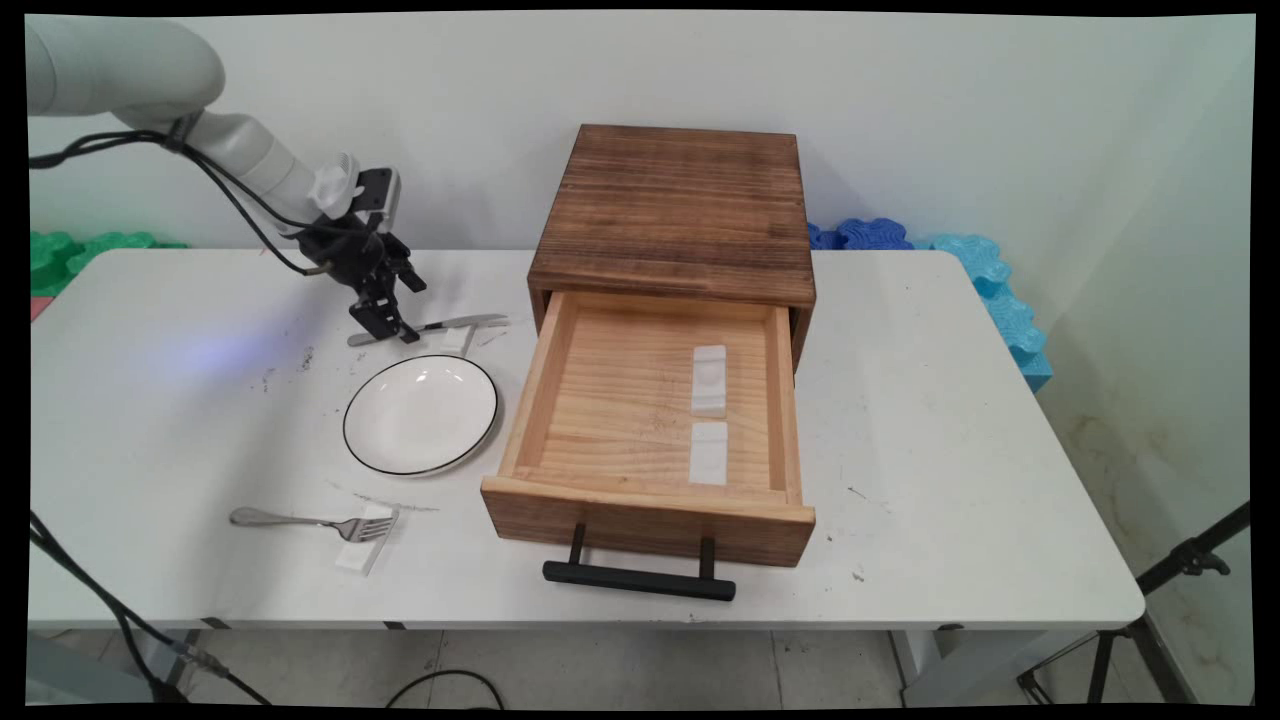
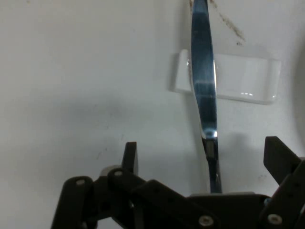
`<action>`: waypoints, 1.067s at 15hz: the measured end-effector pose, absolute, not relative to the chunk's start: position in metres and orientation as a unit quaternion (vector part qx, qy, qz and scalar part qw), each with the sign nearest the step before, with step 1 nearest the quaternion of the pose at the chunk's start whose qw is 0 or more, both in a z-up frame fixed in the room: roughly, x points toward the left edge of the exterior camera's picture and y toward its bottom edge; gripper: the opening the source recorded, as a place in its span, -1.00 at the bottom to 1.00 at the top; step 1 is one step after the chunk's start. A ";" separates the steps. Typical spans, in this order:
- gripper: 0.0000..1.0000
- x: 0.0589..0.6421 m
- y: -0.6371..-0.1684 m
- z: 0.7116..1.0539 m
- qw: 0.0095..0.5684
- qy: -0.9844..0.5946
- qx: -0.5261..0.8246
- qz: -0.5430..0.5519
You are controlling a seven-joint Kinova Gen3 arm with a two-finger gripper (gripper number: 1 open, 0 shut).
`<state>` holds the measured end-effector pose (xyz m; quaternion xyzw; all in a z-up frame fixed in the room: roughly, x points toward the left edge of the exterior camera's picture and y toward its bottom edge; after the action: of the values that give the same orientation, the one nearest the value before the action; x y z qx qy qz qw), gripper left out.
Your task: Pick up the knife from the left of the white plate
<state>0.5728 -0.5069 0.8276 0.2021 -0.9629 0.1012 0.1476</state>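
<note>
My gripper is low over the table, just beyond the white plate. It stands open astride the handle end of a metal knife. In the hand view the knife runs up between the two fingertips, with a gap on both sides. Its blade lies across a small clear rest block. Whether the fingers touch the table I cannot tell.
A wooden box stands at the middle back with its drawer pulled out; two white rest blocks lie inside. A fork lies near the front left, tines on a small block. The drawer's black handle reaches near the front edge.
</note>
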 end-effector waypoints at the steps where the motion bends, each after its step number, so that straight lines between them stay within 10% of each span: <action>1: 1.00 0.573 -0.508 0.826 0.147 -0.963 0.202 0.100; 16: 1.00 0.569 -0.519 0.812 0.150 -0.965 0.196 0.092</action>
<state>0.5689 -0.5189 0.8116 0.1965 -0.9646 0.0922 0.1497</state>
